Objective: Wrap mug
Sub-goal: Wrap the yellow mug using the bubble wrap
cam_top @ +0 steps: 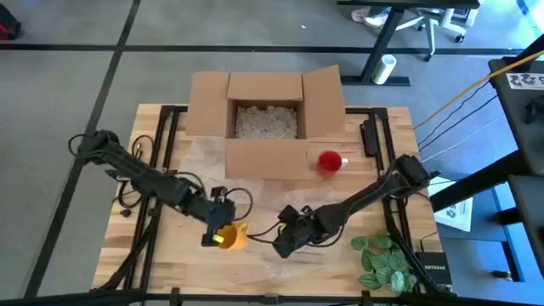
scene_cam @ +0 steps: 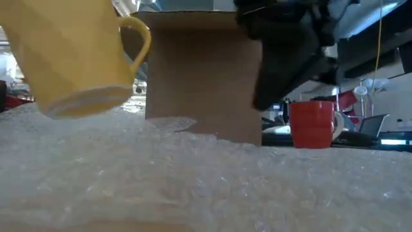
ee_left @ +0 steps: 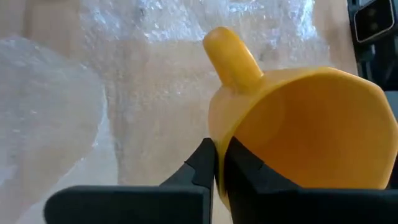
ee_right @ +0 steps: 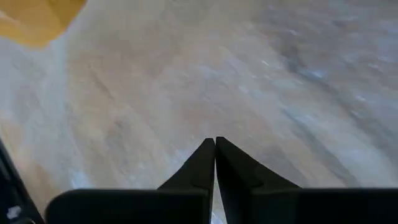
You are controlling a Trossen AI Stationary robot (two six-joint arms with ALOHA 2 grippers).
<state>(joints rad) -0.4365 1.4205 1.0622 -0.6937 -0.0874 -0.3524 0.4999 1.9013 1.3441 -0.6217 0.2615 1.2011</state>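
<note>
Left gripper [ee_left: 216,163] pinches yellow mug [ee_left: 292,124] rim, holding it tilted just above the bubble wrap [scene_cam: 206,187], right gripper [ee_right: 215,155] closed empty just beside; placing step, next likely lower and release.

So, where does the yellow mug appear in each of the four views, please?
High view: the yellow mug is at lower centre, at the left pincer.
Low view: upper left, tilted, lifted above the bubble wrap.
Left wrist view: centre-right, its rim clamped between the pincer's fingers.
Right wrist view: only a yellow edge in the top-left corner.
Shared landmark: the bubble wrap beneath it.
</note>
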